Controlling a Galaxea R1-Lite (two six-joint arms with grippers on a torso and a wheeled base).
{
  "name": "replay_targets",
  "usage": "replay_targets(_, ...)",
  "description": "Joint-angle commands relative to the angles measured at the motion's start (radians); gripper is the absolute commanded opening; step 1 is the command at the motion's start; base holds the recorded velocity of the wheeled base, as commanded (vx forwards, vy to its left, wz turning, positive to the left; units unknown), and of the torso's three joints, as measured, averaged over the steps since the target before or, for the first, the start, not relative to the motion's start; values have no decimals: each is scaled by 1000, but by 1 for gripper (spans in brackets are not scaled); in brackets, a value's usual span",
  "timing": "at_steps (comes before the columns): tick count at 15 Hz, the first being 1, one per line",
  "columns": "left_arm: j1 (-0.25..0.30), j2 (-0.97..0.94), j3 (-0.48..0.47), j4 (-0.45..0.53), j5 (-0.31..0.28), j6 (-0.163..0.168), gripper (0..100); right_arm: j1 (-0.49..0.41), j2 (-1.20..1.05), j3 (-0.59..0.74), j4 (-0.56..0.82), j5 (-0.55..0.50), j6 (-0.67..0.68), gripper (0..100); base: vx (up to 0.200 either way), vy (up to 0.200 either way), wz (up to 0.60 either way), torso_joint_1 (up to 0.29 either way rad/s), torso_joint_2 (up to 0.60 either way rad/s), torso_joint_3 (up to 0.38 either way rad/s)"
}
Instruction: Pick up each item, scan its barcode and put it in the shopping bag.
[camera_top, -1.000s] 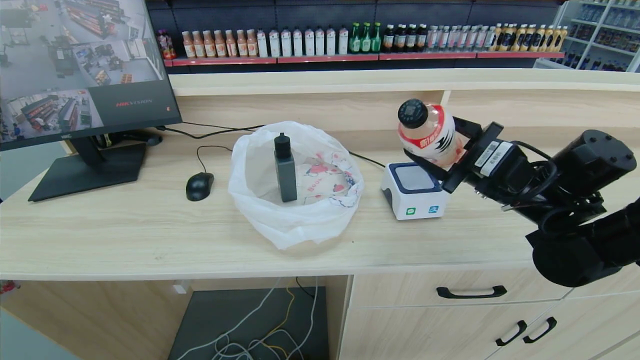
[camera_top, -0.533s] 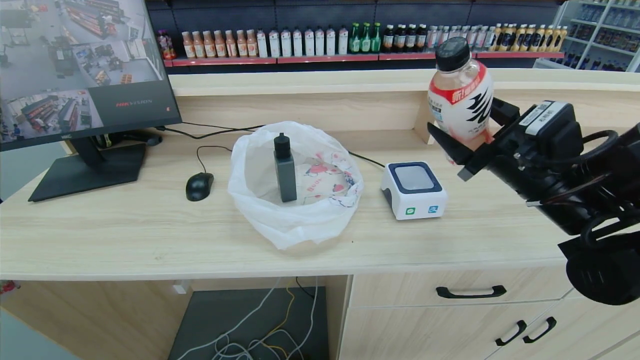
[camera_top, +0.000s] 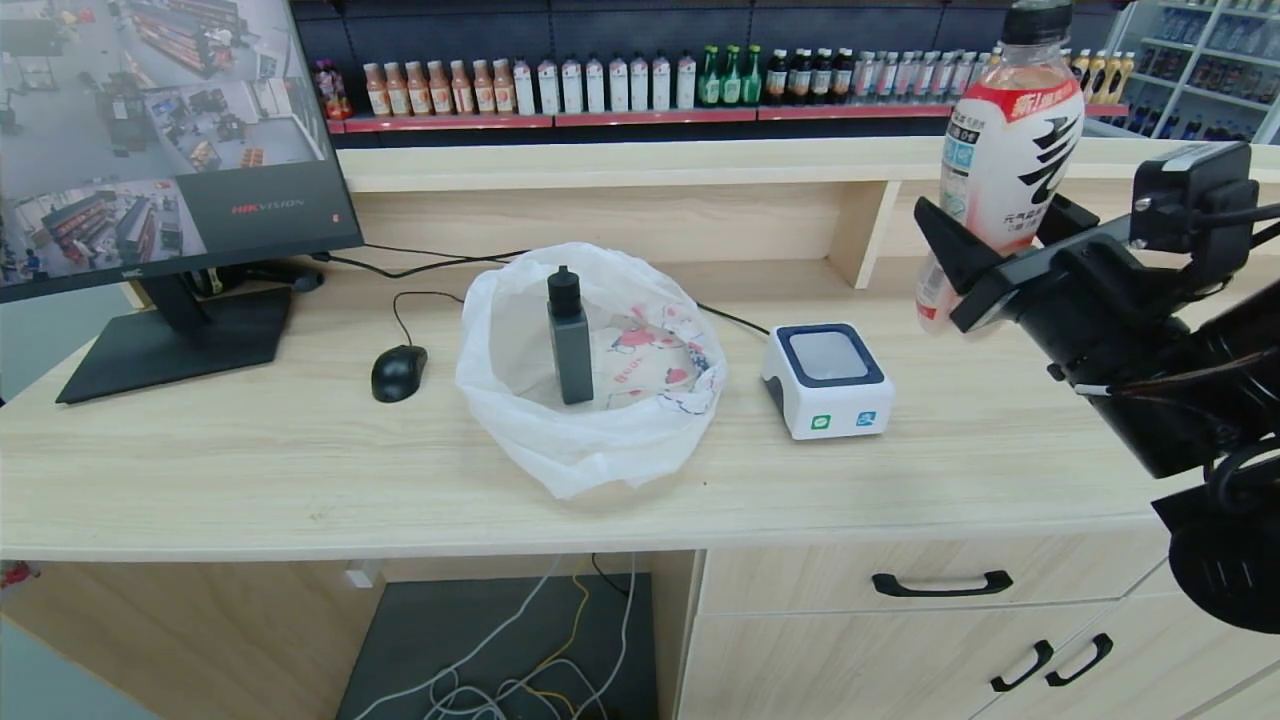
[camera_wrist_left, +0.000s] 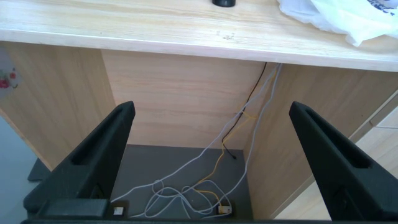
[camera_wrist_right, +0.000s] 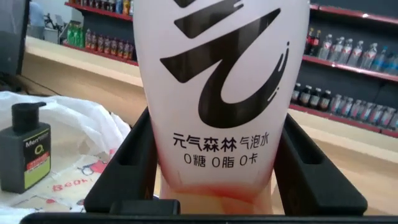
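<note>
My right gripper (camera_top: 975, 265) is shut on a pale pink drink bottle (camera_top: 1003, 150) with a black cap, held upright well above the counter, to the right of the white barcode scanner (camera_top: 826, 379). In the right wrist view the bottle (camera_wrist_right: 222, 87) stands between the two black fingers (camera_wrist_right: 130, 162). The white shopping bag (camera_top: 590, 365) lies open at the counter's middle with a dark pump bottle (camera_top: 570, 340) standing inside it. My left gripper (camera_wrist_left: 208, 155) is open at about counter-top height, in front of the cable bay, holding nothing.
A monitor (camera_top: 150, 130) on a stand sits at the counter's left, with a black mouse (camera_top: 399, 372) and cables beside the bag. A raised wooden ledge (camera_top: 700, 160) runs along the back. Drawers (camera_top: 940, 585) lie below at the right. Loose cables (camera_wrist_left: 199, 186) lie under the counter.
My right gripper has lifted the bottle up and to the right, away from above the scanner, and turned it from tilted to upright. Bag, scanner and pump bottle stayed put.
</note>
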Motion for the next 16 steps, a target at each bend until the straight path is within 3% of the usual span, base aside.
replay_targets(1,0,0,0,0,0,-1,100,21,-4,4,-2,-51,62,0,0,0,0,0,0,0)
replay_targets(6,0,0,0,0,0,-1,100,84,-22,99,-2,-206,156,0,0,0,0,0,0,0)
replay_targets(13,0,0,0,0,0,-2,100,95,-24,167,-2,-215,188,0,0,0,0,0,0,0)
replay_targets(16,0,0,0,0,0,-4,100,92,-27,174,-2,-215,205,0,0,200,0,-4,1,1)
